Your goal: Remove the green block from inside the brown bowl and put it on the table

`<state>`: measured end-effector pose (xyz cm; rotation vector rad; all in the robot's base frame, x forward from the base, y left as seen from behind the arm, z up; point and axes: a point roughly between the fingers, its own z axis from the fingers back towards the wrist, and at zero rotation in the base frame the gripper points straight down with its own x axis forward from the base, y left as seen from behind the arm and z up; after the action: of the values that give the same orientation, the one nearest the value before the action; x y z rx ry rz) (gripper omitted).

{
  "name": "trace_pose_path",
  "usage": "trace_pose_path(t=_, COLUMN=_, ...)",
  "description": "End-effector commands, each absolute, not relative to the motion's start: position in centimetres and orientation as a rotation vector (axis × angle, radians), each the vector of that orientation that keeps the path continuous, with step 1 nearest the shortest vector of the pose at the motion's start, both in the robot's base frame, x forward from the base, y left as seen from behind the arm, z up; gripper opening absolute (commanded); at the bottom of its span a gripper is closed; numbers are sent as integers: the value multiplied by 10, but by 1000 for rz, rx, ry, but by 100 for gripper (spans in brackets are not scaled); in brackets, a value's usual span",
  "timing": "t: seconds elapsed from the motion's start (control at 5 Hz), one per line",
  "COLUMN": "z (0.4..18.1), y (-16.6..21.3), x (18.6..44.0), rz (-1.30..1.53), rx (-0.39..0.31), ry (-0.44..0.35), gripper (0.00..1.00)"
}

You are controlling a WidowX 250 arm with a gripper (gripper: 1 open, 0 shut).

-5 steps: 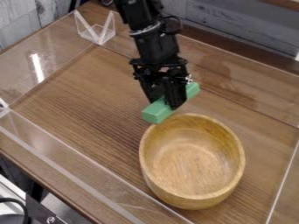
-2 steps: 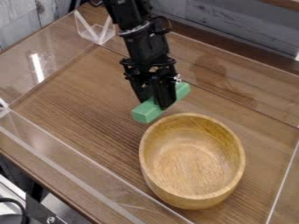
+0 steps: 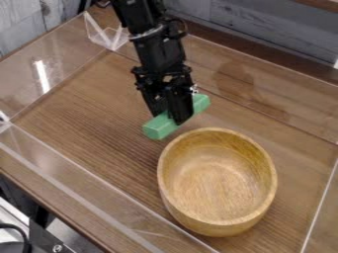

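fingers holding green block beside bowl

the black arm is reaching down from the top of the picture, and its fingers are closing around the green block. the fingers are gripping the block near its middle, so one end of it is showing on each side of them. the block is lying outside the bowl, near the rim, on the side toward the arm. it is pointing at a slant across the picture, with its lower left end nearer to the bowl's rim and its other end to the upper right. if the block is touching the desk or is hanging a little above it, i cannot tell from this view.

the bowl is standing upright on the desk, in the lower right part of the picture, and its light brown inside is showing with nothing in it. the desk is showing brown wood grain with long streaks. low clear walls are running along its border. at the lower left corner, some dark cable is lying outside the wall.
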<state>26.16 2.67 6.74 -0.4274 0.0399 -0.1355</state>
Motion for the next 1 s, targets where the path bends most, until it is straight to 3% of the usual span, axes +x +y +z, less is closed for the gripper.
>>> trace_pose_path(t=0.0, z=75, y=32, x=263, rz=-141, rx=-420, ry=20, gripper=0)
trace_pose_path(t=0.8, z=73, y=40, x=258, rz=-147, rx=-441, ry=46, gripper=0)
